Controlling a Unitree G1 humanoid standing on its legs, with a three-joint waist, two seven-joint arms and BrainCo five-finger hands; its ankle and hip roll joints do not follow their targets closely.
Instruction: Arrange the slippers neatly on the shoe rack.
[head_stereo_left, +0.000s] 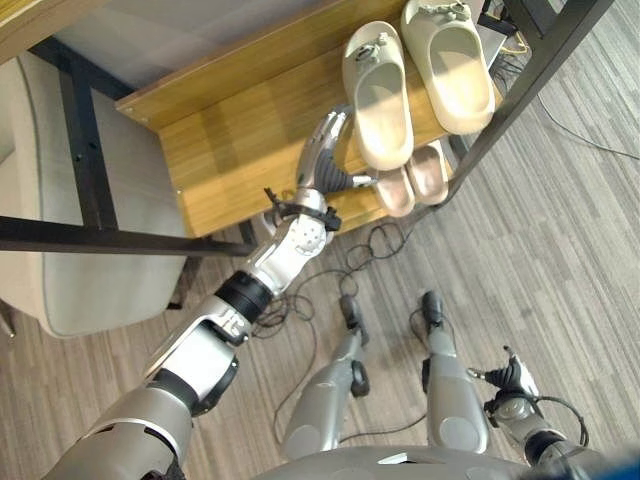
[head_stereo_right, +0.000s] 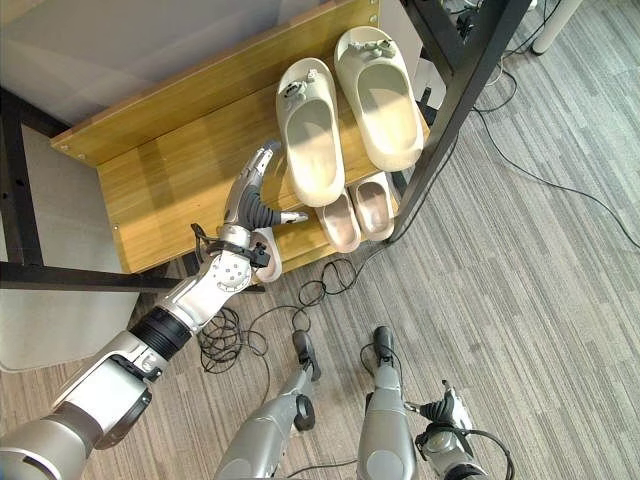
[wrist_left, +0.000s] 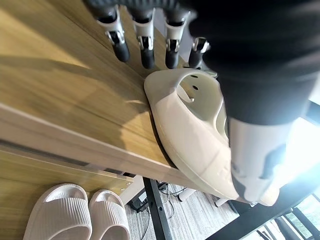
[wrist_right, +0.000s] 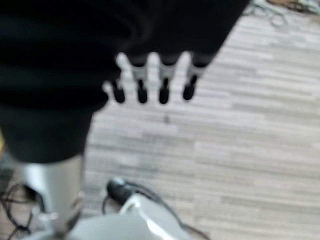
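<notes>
Your left hand (head_stereo_right: 255, 195) moves with fingers straight and holding nothing above the shoe rack's top shelf (head_stereo_right: 170, 170), thumb against the nearer cream slipper (head_stereo_right: 310, 135). That slipper lies just to its right, long axis running front to back, beside its mate (head_stereo_right: 380, 90).

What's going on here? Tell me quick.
The robot is tidying slippers on a wooden shoe rack. Two cream slippers lie side by side on the upper shelf, and a pinkish ribbed pair sits on the shelf below. The left hand is open beside the nearer cream slipper, fingers straight over the shelf, thumb toward the slipper's heel. The right hand hangs low over the floor, fingers straight, holding nothing.
</notes>
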